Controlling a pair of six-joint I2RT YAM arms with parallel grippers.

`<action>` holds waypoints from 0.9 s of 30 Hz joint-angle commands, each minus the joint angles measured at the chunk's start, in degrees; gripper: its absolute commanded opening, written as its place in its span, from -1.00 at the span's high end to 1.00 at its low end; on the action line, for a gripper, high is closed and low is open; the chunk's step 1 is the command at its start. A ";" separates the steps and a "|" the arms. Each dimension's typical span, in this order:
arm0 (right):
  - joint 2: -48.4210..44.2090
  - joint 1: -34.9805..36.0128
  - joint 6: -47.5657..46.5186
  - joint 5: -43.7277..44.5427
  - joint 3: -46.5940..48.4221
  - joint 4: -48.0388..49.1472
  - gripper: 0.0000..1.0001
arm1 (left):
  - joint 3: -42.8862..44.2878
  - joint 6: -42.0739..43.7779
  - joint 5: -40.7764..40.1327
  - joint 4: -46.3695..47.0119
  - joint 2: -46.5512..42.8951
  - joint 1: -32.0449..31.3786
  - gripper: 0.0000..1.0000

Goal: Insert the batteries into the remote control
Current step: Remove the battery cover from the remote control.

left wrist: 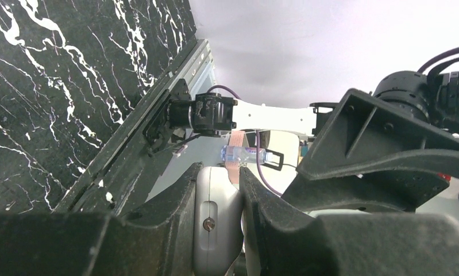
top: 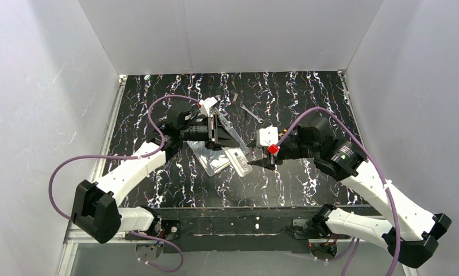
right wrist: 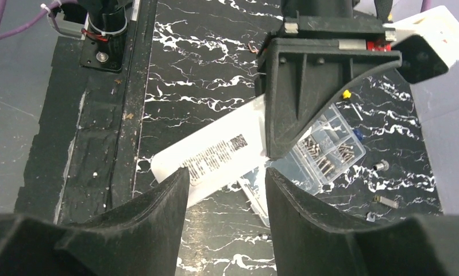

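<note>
From where I stood, the left arm point(top: 129, 169) and the right arm point(top: 376, 195) both reached inward from their bases, elbows splayed outward and wrists turned towards each other. The left gripper point(left wrist: 218, 172) was clamped tight on the remote control point(right wrist: 215, 152). The right gripper point(right wrist: 227, 175) faced it closely, jaws apart, pinching nothing.
</note>
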 commanded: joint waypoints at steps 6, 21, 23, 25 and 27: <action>-4.16 0.06 -4.52 -4.42 -3.36 2.72 -0.22 | 1.06 -3.95 1.91 4.86 1.60 -0.24 1.00; -1.61 0.06 -5.77 -2.81 -4.54 2.90 -0.18 | 0.39 -6.22 2.89 6.96 1.81 -0.50 1.00; -1.33 0.06 -6.32 -2.19 -4.65 2.68 -0.16 | 0.34 -6.55 3.19 7.50 1.96 -0.50 1.00; -1.19 0.05 -7.01 -1.17 -4.75 2.42 -0.15 | 0.45 -6.93 3.52 8.10 2.13 -0.59 1.00; -1.18 0.04 -7.80 -0.54 -4.85 1.94 -0.15 | 0.54 -7.21 3.95 8.57 2.26 -0.67 1.00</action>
